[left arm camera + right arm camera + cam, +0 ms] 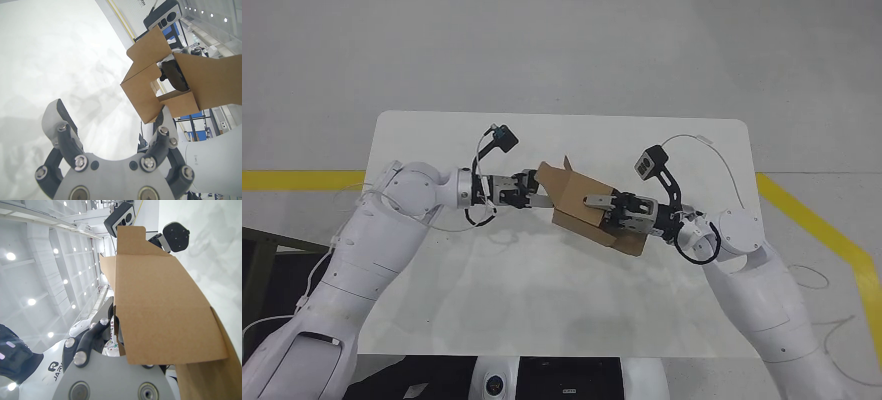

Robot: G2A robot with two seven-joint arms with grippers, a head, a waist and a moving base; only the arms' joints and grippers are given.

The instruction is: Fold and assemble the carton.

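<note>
Now, carton (572, 195): half-folded, over your worktop (542, 300).
Left gripper (110, 108): jaws apart, one touching a flap.
Right gripper (602, 203): jaws clamped on carton.

Matt cardboard is meeting brushed metal.
The carton (577, 188) is looking dull brown and faintly grainy, cut edges corrugated. The table (542, 290) under the carton is showing smooth, softly glossy white. The left claw (112, 113) is showing brushed grey metal, shiny screw heads (81, 161), matt black plastic links (66, 140) and rough dark pads (66, 113).
</note>
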